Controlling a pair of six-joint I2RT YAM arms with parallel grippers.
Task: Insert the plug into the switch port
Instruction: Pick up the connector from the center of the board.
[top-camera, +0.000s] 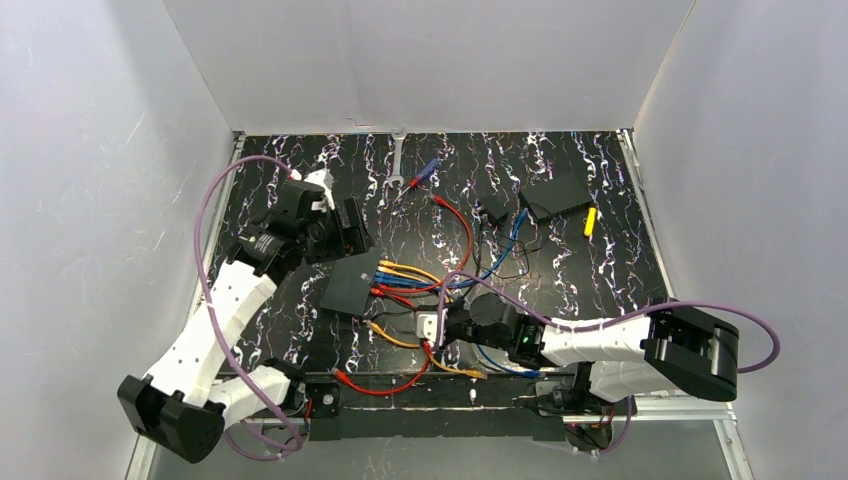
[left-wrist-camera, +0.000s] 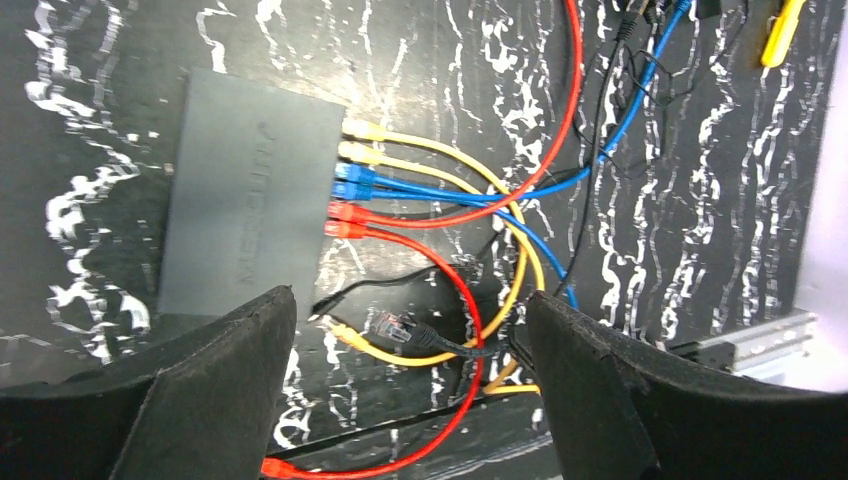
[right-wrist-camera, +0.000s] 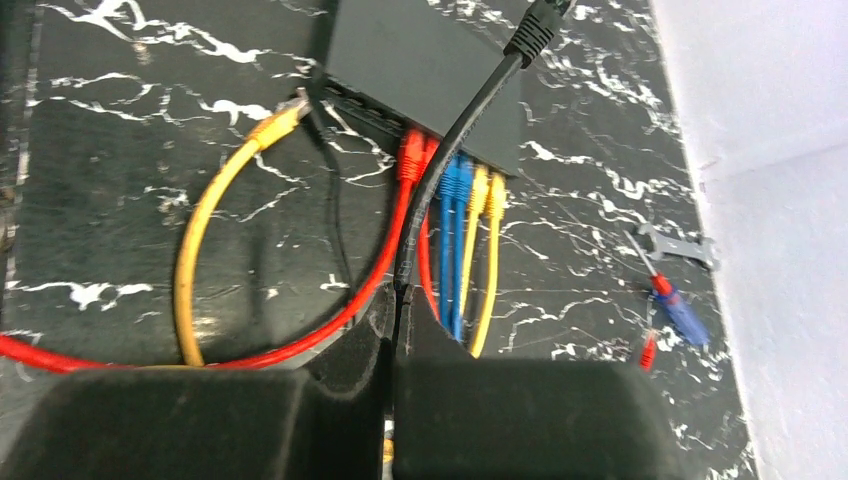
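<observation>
Right claw (right-wrist-camera: 390, 375) is clenched on the black cable (right-wrist-camera: 440, 170), its plug (right-wrist-camera: 535, 25) pointing toward the switch (right-wrist-camera: 420, 60), which lies left of centre on the counter (top-camera: 600, 270). Left claw (left-wrist-camera: 410, 300) hangs released above it. Next, I judge: line the plug up with a free port. The plug's tip is cut off and the open sockets are shadowed.

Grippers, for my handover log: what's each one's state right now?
Left gripper: open, holding nothing.
Right gripper: closed on the thin black plug-ended cable.

The right tool (right-wrist-camera: 390, 365), at the bottom of the frame, pinches a black cable (right-wrist-camera: 440, 160) whose plug (right-wrist-camera: 535, 25) sits over the switch (right-wrist-camera: 420, 60) at top centre.
</observation>
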